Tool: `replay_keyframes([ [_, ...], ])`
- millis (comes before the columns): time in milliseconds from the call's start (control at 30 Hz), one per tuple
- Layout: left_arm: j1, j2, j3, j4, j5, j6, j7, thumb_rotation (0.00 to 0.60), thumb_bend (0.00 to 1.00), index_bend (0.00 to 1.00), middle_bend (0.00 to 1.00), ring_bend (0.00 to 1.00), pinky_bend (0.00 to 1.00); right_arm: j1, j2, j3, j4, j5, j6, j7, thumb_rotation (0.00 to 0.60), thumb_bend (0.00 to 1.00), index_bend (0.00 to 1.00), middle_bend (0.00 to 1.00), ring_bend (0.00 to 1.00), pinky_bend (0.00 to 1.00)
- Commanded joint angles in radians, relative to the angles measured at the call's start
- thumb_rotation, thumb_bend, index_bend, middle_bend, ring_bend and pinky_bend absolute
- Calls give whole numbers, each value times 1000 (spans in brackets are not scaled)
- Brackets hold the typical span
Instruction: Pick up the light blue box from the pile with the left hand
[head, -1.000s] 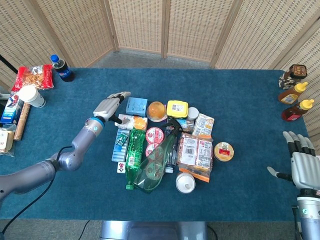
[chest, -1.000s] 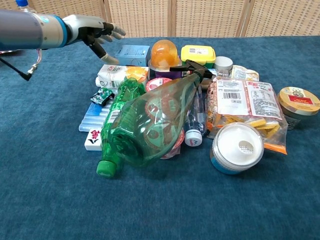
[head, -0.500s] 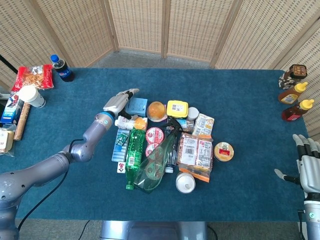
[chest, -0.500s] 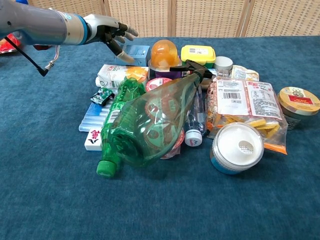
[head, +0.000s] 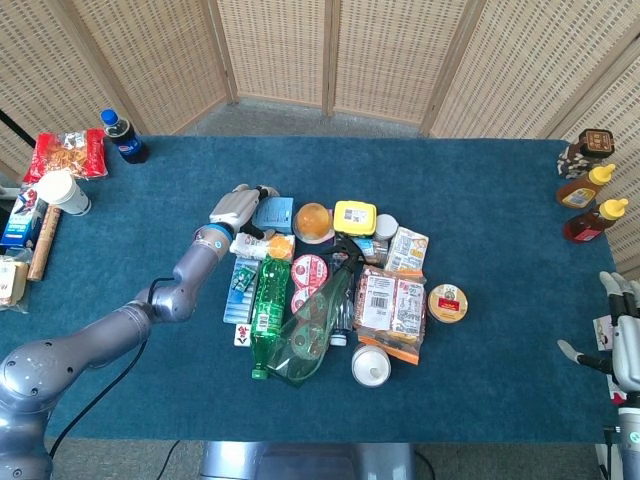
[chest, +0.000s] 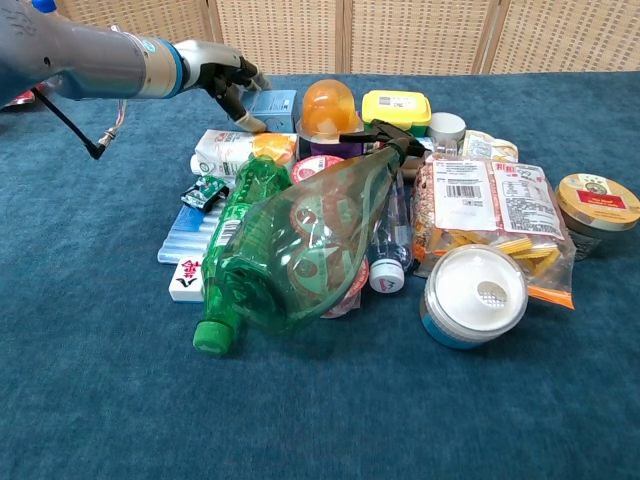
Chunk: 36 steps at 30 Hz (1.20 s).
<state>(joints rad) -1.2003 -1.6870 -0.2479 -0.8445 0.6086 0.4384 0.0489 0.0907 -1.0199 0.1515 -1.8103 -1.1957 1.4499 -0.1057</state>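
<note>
At the pile's far edge, left hand (chest: 222, 75) hides part of the light blue box (chest: 273, 105) — grip unclear; right hand (head: 624, 340) — frame-cut, fingers spread.

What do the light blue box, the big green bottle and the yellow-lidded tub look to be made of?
Light blue box: probably printed cardboard, going by its flat matte faces and crisp edges.

Green bottle: clear, glossy plastic, since items beneath show through it; it has a green screw cap.

Yellow-lidded tub: likely smooth plastic, with rounded corners, a slight sheen and a printed label on the lid.
</note>
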Motion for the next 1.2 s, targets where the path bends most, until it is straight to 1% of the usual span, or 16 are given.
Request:
replay_keyframes([
  [33, 0, -4, 8, -8, -24, 41, 30, 600, 467, 409, 364, 543, 46, -4, 3, 1, 1, -5, 4, 7, 553, 0, 0, 0, 0, 0],
  [133, 11, 5, -2, -39, -35, 100, 46, 600, 487, 481, 432, 594, 111, -8, 4, 3, 4, -11, 9, 16, 552, 0, 0, 0, 0, 0],
  [267, 38, 58, -21, -127, -39, 159, 53, 600, 488, 486, 446, 595, 115, -11, -1, 2, 10, -14, 6, 28, 556, 0, 0, 0, 0, 0],
  [400, 86, 146, -46, -268, -15, 229, 37, 600, 488, 476, 445, 591, 114, -9, -13, 1, 23, -19, -5, 42, 554, 0, 0, 0, 0, 0],
  [533, 154, 245, -83, -435, 29, 316, -10, 600, 488, 476, 444, 585, 110, -4, -27, -1, 37, -33, -15, 56, 552, 0, 0, 0, 0, 0],
  [600, 182, 281, -104, -495, 49, 352, -37, 600, 488, 475, 445, 584, 107, -3, -32, -3, 41, -40, -17, 63, 557, 0, 0, 0, 0, 0],
  [733, 242, 353, -163, -620, 111, 411, -127, 600, 487, 474, 445, 583, 107, -3, -43, -3, 51, -50, -17, 72, 553, 0, 0, 0, 0, 0],
  [833, 275, 394, -190, -689, 162, 448, -166, 600, 487, 474, 444, 584, 106, -2, -51, -5, 56, -52, -21, 75, 555, 0, 0, 0, 0, 0],
  [1033, 311, 439, -221, -769, 213, 469, -226, 600, 485, 475, 444, 583, 107, 2, -64, -5, 62, -58, -31, 80, 555, 0, 0, 0, 0, 0],
  [1200, 321, 447, -228, -785, 223, 464, -250, 600, 483, 476, 445, 583, 107, 5, -66, -6, 68, -56, -42, 80, 555, 0, 0, 0, 0, 0],
])
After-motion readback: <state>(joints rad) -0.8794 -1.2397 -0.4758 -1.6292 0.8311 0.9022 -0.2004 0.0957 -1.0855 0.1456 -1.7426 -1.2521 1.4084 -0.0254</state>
